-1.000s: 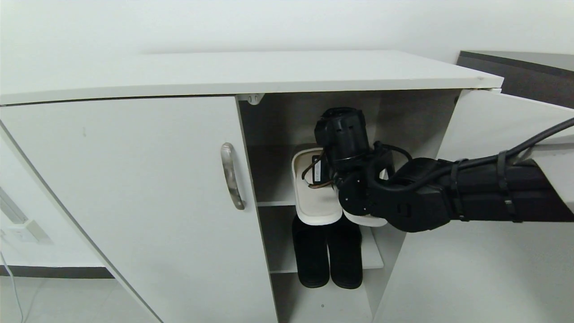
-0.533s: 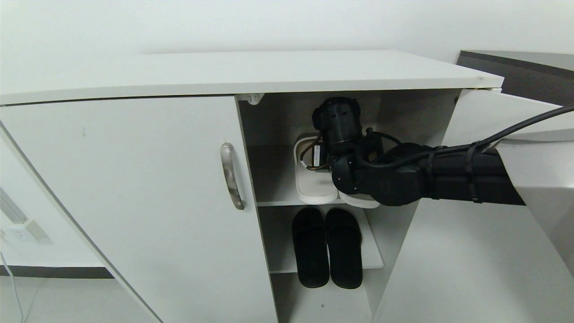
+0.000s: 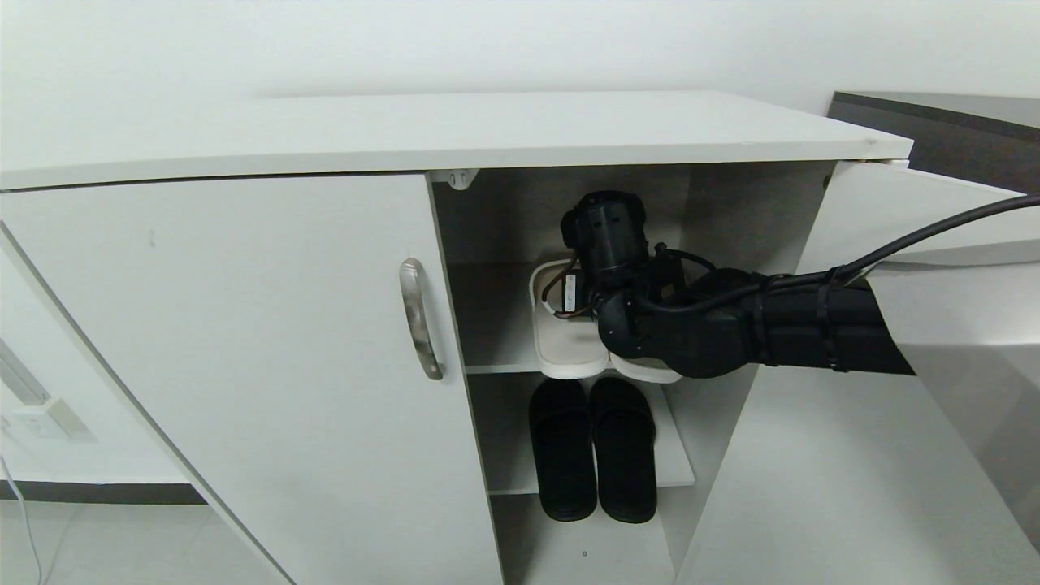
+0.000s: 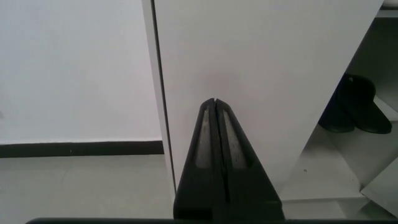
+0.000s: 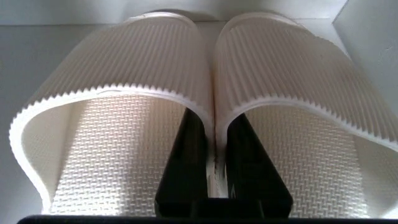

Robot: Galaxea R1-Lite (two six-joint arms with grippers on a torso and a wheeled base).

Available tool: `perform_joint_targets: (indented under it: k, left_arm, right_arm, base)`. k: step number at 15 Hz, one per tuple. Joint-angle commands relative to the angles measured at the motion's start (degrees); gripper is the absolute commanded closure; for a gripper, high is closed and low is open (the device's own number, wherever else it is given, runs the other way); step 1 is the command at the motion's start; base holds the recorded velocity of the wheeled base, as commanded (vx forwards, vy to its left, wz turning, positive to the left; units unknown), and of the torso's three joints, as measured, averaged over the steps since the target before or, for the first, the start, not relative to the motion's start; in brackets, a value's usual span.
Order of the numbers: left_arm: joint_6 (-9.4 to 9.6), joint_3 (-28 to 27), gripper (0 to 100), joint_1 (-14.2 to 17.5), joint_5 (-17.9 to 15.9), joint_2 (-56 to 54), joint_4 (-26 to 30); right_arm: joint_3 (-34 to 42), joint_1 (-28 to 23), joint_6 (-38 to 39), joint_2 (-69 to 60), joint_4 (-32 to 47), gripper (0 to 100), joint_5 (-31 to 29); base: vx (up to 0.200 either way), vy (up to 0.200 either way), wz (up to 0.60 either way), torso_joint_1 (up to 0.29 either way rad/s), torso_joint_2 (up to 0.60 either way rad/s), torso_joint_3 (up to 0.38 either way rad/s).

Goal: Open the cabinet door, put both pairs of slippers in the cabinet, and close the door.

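Note:
The white slippers (image 3: 565, 351) lie side by side at the upper shelf (image 3: 496, 357) of the open cabinet compartment, heels at its front edge. My right gripper (image 5: 214, 165) is shut on the touching inner walls of the white slippers (image 5: 124, 93), one finger inside each shoe. On the shelf below, the pair of black slippers (image 3: 593, 447) lies toes inward, and the black slippers (image 4: 357, 115) appear past the closed door in the left wrist view. My left gripper (image 4: 214, 124) is shut and holds nothing, low in front of the closed left door (image 4: 249, 56).
The left door (image 3: 244, 366) is closed, with a metal handle (image 3: 418, 318) by its inner edge. The right door (image 3: 853, 471) stands swung open beside my right arm. A bare bottom shelf (image 3: 585, 552) lies under the black pair.
My right arm has carried the white slippers from overhanging the shelf edge deeper into the cabinet, then lowered them slightly onto the upper shelf. The black pair has not moved.

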Motion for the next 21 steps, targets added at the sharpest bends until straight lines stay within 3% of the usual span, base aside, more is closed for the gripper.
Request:
perform_joint_targets:
  k: [1,9,15,21]
  left_arm:
    - [-0.02,0.0,100,0.0,0.0,0.1,0.0]
    - [-0.11,0.0,100,0.1,0.0,0.1,0.0]
    - [-0.11,0.0,100,0.0,0.0,0.1,-0.1]
    - [-0.20,0.0,100,0.0,0.1,0.1,-0.1]
  right_arm:
    - [0.3,0.0,0.0,0.0,0.0,0,0.0]
    - [8.9,1.8,0.9,-6.7,-0.8,0,-0.5]
    - [30.0,7.1,0.4,-18.6,-10.9,0,-0.6]
    - [44.2,12.7,-0.3,-25.6,-21.4,0,0.5]
  base:
    - [0.000,0.000,0.00,0.000,0.00,0.000]
    - [0.000,0.000,0.00,0.000,0.00,0.000]
    - [0.000,0.000,0.00,0.000,0.00,0.000]
    - [0.000,0.000,0.00,0.000,0.00,0.000]
